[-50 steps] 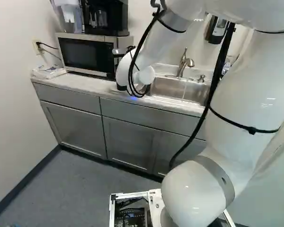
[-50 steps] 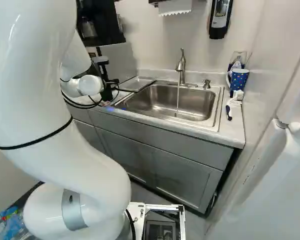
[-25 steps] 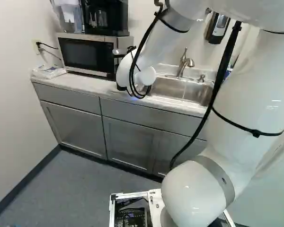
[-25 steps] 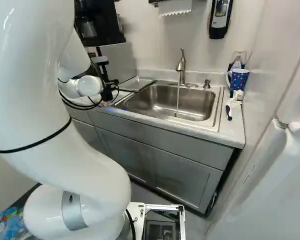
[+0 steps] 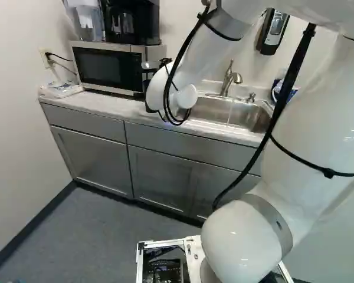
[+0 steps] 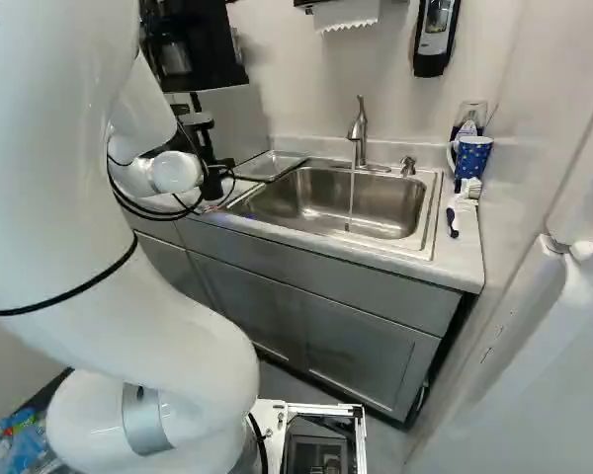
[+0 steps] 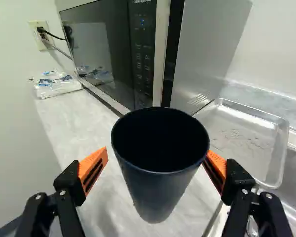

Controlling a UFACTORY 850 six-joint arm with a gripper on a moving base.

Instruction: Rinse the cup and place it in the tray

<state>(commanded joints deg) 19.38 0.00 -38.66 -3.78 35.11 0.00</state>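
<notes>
Cup (image 7: 155, 197): dark blue, mouth up on the tabletop (image 7: 91, 116), at the claw's twelve o'clock between its fingers; inside too dark to tell contents.
Claw (image 6: 214, 180): fingers spread apart, orange pads (image 7: 92, 170) either side of the cup; a thin gap shows at the nine o'clock pad, contact at the three o'clock one unclear.
Tray (image 7: 241, 140): at the cup's two o'clock, bare metal showing inside, rim beside the sink (image 6: 331, 202).
Sink: beyond the tray, around three o'clock; water runs into it from the faucet (image 6: 358, 133).
Mug (image 6: 472, 158): blue, spotted, at the sink's two o'clock in the right base view.
Edges: tabletop's front edge at the cup's nine o'clock; microwave (image 7: 200, 49) close at twelve.
Room: open tabletop from nine to eleven, reaching the plastic packet (image 7: 56, 85).
</notes>
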